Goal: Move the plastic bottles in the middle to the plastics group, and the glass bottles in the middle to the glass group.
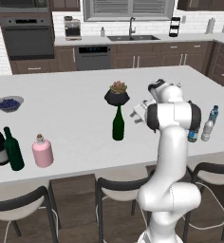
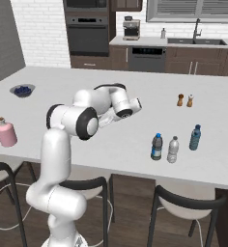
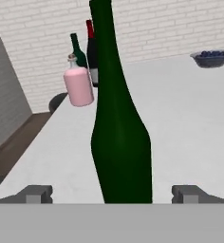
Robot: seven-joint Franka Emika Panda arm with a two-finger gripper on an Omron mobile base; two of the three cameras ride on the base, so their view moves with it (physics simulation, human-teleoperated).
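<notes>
Bottle (image 3: 119, 142): slim, dark green, long-necked, upright ahead of spread tool (image 3: 113, 193) tips.

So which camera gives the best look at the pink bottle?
The left base view: the pink bottle stands whole and unobstructed beside the glass group. The hand view shows it farther off behind the slim green wine bottle; the right base view catches it at the left edge.

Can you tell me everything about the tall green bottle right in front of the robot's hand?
The slim green bottle is dark green and looks like shiny glass, with a wide round body that narrows into a long thin neck. It stands upright on the white counter, alone near the middle, in front of a small potted plant. The gripper is open, with both fingertips still short of the bottle's body. Nothing grips the bottle yet. The pink bottle and two dark bottles stand farther off.
</notes>
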